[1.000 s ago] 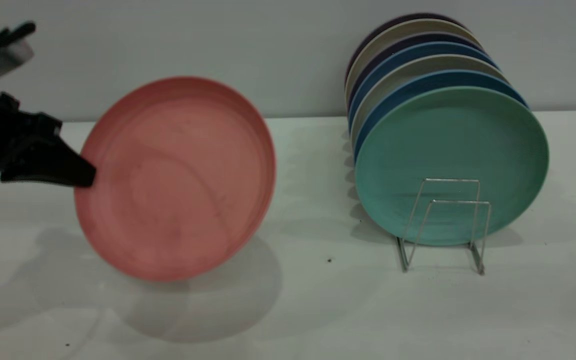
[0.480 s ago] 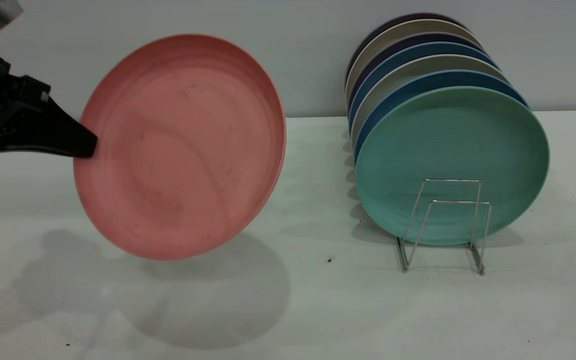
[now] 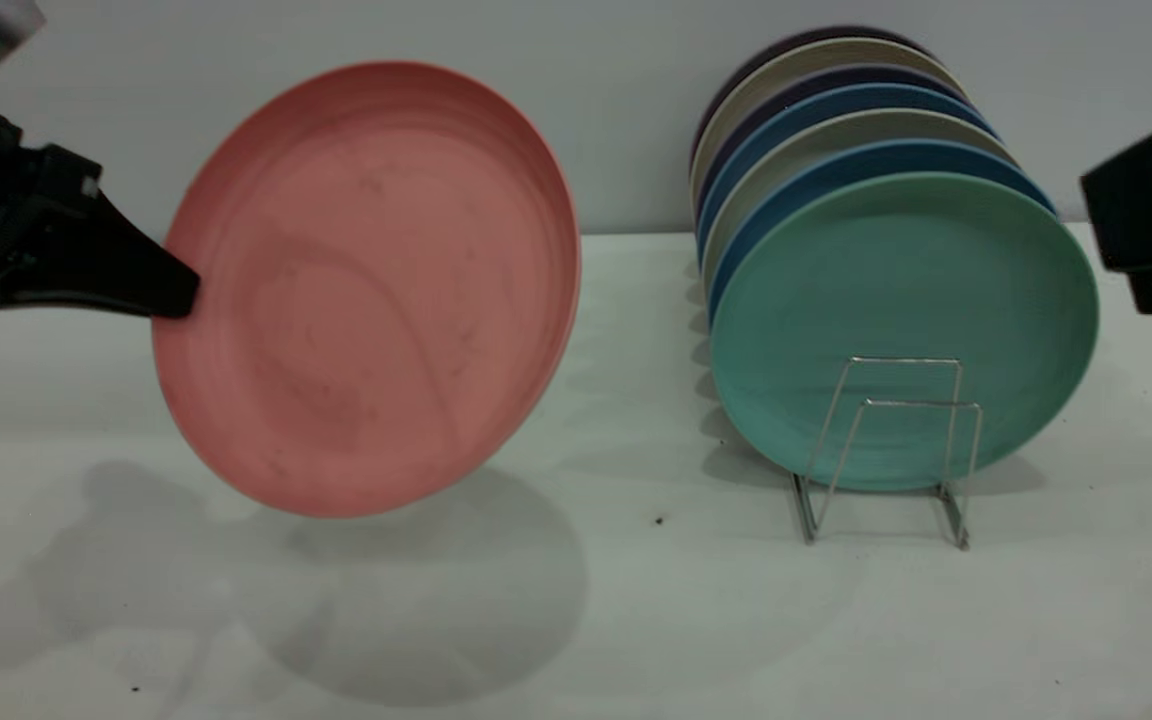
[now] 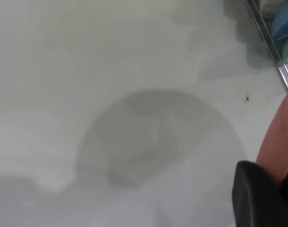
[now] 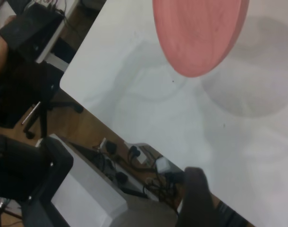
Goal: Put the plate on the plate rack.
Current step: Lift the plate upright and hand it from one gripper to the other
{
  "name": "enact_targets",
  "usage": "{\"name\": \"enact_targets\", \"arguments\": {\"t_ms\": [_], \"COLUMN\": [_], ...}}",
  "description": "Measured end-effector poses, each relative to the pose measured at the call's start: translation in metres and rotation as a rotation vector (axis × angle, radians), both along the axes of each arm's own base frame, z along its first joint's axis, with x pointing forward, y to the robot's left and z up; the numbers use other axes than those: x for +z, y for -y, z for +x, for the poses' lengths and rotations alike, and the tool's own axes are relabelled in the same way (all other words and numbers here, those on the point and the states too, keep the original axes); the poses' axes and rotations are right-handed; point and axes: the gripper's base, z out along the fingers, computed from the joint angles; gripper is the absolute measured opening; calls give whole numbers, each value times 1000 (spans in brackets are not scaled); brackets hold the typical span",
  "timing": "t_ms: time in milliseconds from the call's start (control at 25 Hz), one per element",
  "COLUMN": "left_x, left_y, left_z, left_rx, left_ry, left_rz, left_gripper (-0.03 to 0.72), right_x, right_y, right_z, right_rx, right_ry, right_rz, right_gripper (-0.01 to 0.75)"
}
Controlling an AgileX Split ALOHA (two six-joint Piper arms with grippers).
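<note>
The salmon-pink plate (image 3: 366, 290) hangs tilted, nearly upright, above the table at the left, its face toward the camera. My left gripper (image 3: 171, 298) is shut on the plate's left rim. In the left wrist view a black finger (image 4: 257, 198) presses the pink rim (image 4: 281, 142). The silver wire plate rack (image 3: 886, 440) stands at the right, its two front loops free. My right arm (image 3: 1151, 220) reaches in at the far right, beside the racked plates. My right gripper (image 5: 195, 198) is over the table's edge, and the plate (image 5: 200, 33) shows at the top of its view.
A teal-green plate (image 3: 896, 290) stands foremost in the rack, with several blue and beige plates (image 3: 826, 110) behind it. The plate's shadow (image 3: 416, 590) lies on the white table. A rack wire (image 4: 271, 52) shows in the left wrist view. Chairs and cables lie beyond the table edge (image 5: 87, 99).
My left gripper has lifted the pink plate a little higher. My right arm has come into view at the right edge.
</note>
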Motion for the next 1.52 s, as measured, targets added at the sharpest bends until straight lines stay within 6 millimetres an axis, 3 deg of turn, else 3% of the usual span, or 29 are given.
{"name": "enact_targets", "arguments": {"t_ms": [320,760,960,1320,1520], "left_x": [-1,-4,-4,-3,-3], "left_y": [2,45,48,51,62], "left_z": [0,-1,-2,-4,-6], "left_rx": [-5,-100,-98,-114,-145], "left_ry": [-4,23,18,2,3], "left_rz": [4,76,72,41,45], "left_gripper": [14,14,14,14,14], "right_x": [-2,-12,-28,-66,-91], "right_y": [-1,-2,-6,-48,-56], "right_z": [5,17,29,45,60], "right_rx": [-1,2,15,82,83], "right_ry": [3,-13,-49,-78,-121], "right_rz": [18,42,71,98,71], "right_gripper": [540,540,540,540,540]}}
